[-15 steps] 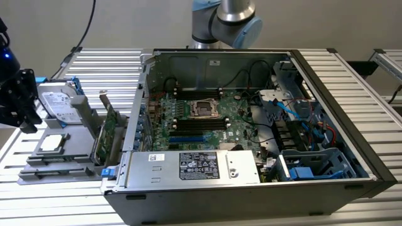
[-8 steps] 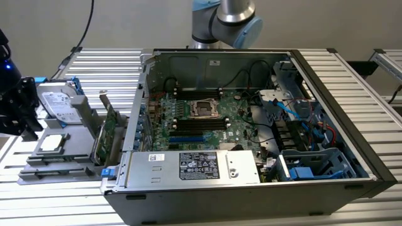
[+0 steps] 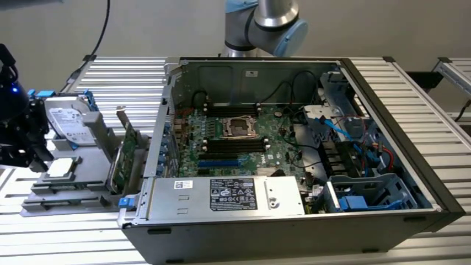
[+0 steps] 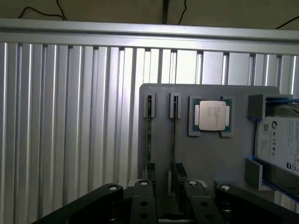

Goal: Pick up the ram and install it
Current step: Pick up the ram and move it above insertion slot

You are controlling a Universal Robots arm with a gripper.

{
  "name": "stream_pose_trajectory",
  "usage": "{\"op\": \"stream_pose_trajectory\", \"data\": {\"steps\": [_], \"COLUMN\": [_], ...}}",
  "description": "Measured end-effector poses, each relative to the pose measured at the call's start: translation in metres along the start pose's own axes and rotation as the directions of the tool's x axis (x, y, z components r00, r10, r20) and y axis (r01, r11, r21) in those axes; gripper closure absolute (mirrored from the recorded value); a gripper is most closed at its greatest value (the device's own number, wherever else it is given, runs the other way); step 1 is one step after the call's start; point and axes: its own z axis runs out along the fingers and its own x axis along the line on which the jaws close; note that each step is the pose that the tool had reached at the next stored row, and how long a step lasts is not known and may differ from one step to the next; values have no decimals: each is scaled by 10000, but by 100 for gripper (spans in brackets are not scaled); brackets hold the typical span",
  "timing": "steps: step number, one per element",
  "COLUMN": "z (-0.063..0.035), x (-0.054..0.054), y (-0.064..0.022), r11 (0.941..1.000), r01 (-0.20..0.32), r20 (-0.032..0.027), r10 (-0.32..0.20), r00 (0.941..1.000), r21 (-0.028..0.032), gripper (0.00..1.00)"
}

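Two thin green boards stand on edge in slots of a grey holder tray (image 4: 210, 158). Seen edge-on, the ram (image 4: 174, 135) looks to be the one nearer the processor chip, though I cannot be sure. My gripper (image 4: 168, 198) hangs above the tray, open. Its fingers (image 4: 142, 193) stand apart on either side of that board's line and touch nothing. In the exterior view the dark gripper (image 3: 26, 149) is at the far left, over the tray (image 3: 66, 201), and the green boards (image 3: 129, 149) stand at the tray's near side. The black memory slots (image 3: 235, 144) lie on the motherboard.
An open computer case (image 3: 294, 165) lies on the ribbed metal table (image 4: 70, 121), with the power supply (image 3: 228, 194) at its near side and drive bays with blue cables at the exterior view's right. On the tray sit a processor chip (image 4: 212, 115) and a hard drive (image 4: 280, 140).
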Motion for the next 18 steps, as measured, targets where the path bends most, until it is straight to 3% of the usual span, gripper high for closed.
{"op": "stream_pose_trajectory", "data": {"steps": [7, 18], "z": [128, 328], "x": [37, 163], "y": [-12, -113], "r11": [10000, 10000], "r01": [0, 1], "r20": [0, 0], "r10": [0, -1], "r00": [10000, 10000], "r21": [0, 0], "gripper": [70, 70]}}
